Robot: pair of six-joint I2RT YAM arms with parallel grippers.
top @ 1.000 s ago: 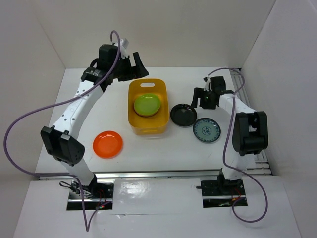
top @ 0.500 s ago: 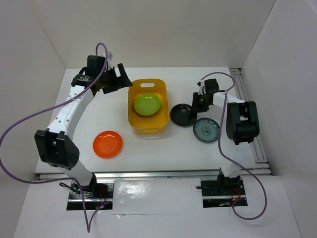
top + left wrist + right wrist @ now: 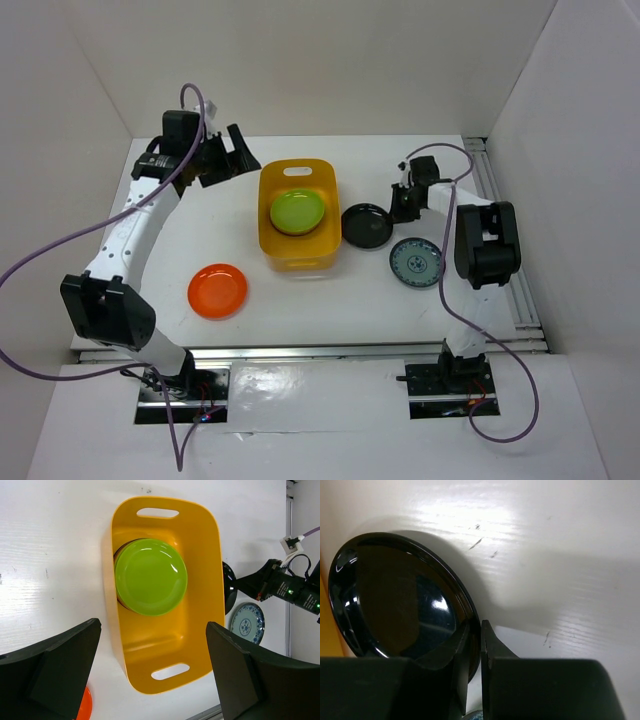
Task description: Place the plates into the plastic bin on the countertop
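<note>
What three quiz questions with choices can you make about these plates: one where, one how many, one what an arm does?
1. Where is the green plate? A in the yellow bin; B beside the bin; C in a gripper.
2. How many plates are outside the bin? A one; B three; C five.
3. The right gripper is: A wide open; B shut on the black plate; C holding the green plate.
Answers: A, it lies inside; B, orange plate, black plate, blue-patterned plate; B, its fingers pinch the rim.

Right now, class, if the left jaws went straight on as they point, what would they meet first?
Probably the plastic bin, its bare floor beside the green plate, though depth is unclear.
</note>
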